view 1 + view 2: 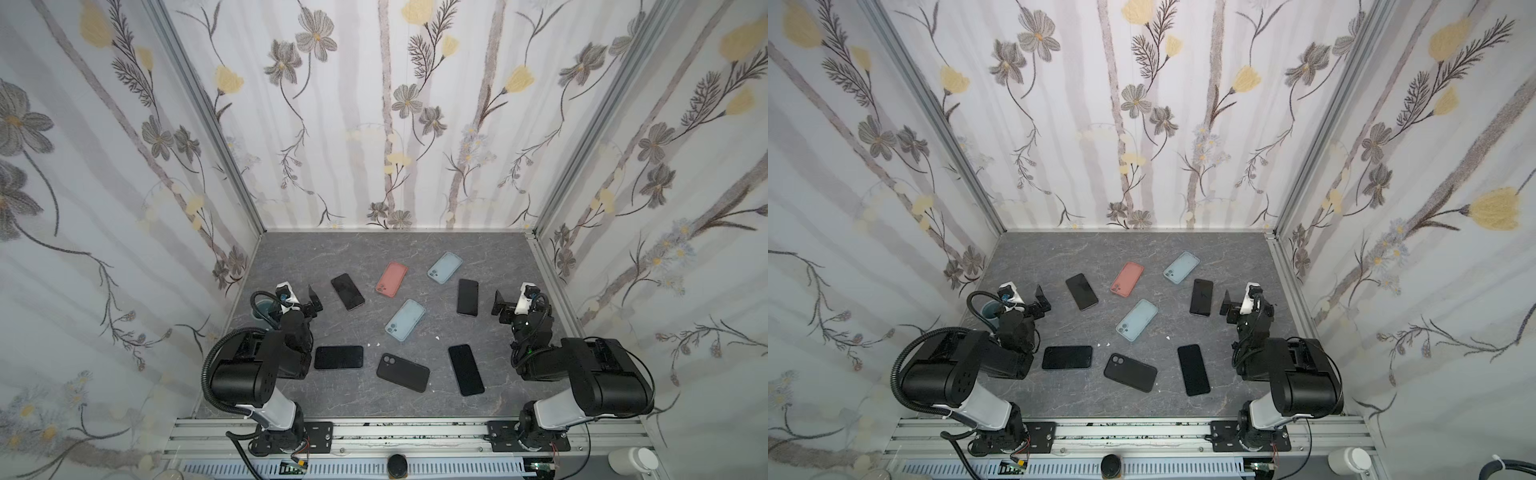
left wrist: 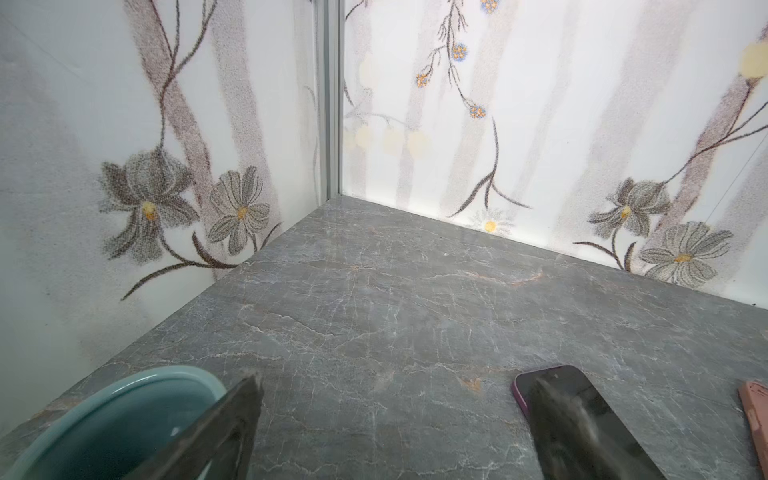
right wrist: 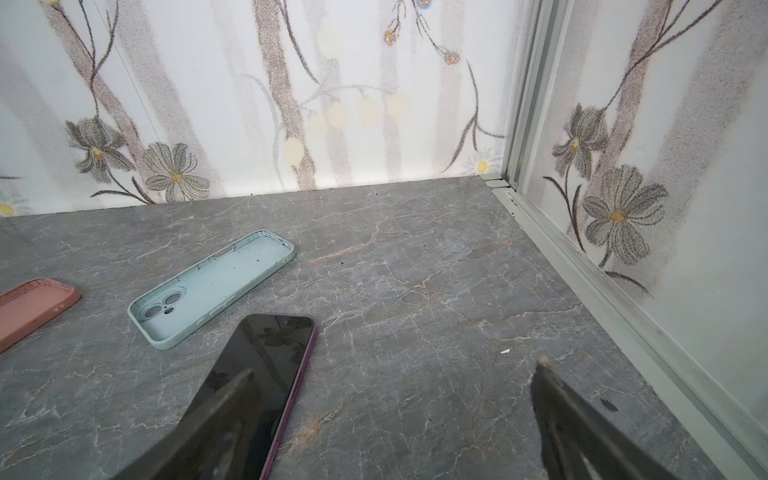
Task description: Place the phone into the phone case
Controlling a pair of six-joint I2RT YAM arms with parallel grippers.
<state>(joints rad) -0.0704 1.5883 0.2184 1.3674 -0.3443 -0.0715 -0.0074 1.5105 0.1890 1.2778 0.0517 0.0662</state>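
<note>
Risk no. 1 is slippage. Left pincer (image 1: 314,302) and right pincer (image 1: 500,307) hang open, empty. Phone (image 3: 270,345) lies flat on worktop (image 1: 374,249) near blue case (image 3: 212,286), not touching. Thin edges may skid from the jaws, and the unheld case could slide during insertion.

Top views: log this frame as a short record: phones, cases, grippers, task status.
phones: far-left phone, far-right phone, near-left phone, near-right phone; all flat on table, bare
cases: pink case, far blue case, middle blue case, black case; none visibly holds a phone
left gripper: open, empty, by teal cup
right gripper: open, empty, by far-right phone
task status: no phone cased yet
</note>
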